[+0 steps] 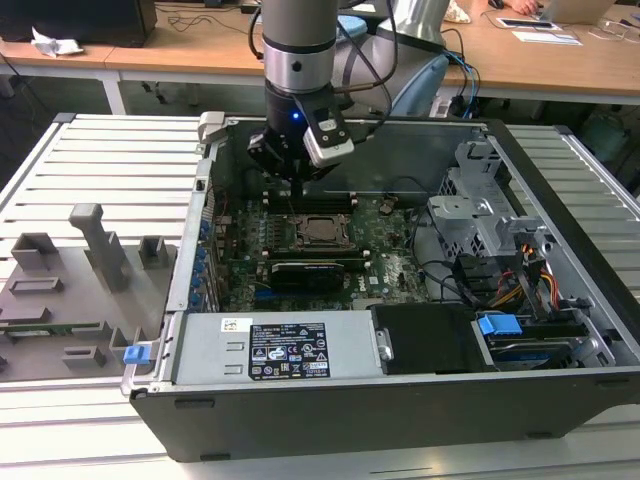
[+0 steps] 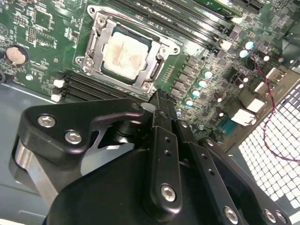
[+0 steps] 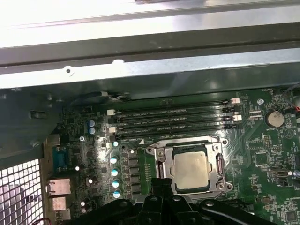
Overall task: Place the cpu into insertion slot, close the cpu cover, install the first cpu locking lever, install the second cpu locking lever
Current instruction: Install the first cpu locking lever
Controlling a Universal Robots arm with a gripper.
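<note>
The cpu (image 2: pixel 125 52) (image 3: pixel 190 169) lies flat in the insertion slot (image 2: pixel 154 70) (image 3: pixel 219 164) on the green motherboard, its pale metal face up. The silvery cpu cover (image 2: pixel 101 40) (image 3: pixel 161 153) lies down around it like a frame. In the exterior view the cpu (image 1: pixel 322 228) sits mid-board inside the open computer case. My gripper (image 1: pixel 298 188) (image 2: pixel 159 96) (image 3: pixel 159 183) hangs just beside one edge of the socket, above the board. Its black fingers are shut with nothing between them. Whether the locking levers are latched I cannot tell.
Long black memory slots (image 3: pixel 173 117) run beside the socket. A black expansion card (image 1: pixel 305 272) lies on its nearer side in the exterior view. The power supply (image 1: pixel 270 350), a metal drive cage (image 1: pixel 480 215) with cables, and the case walls (image 1: pixel 200 240) hem the board in. A grey fixture plate (image 1: pixel 70 290) lies outside.
</note>
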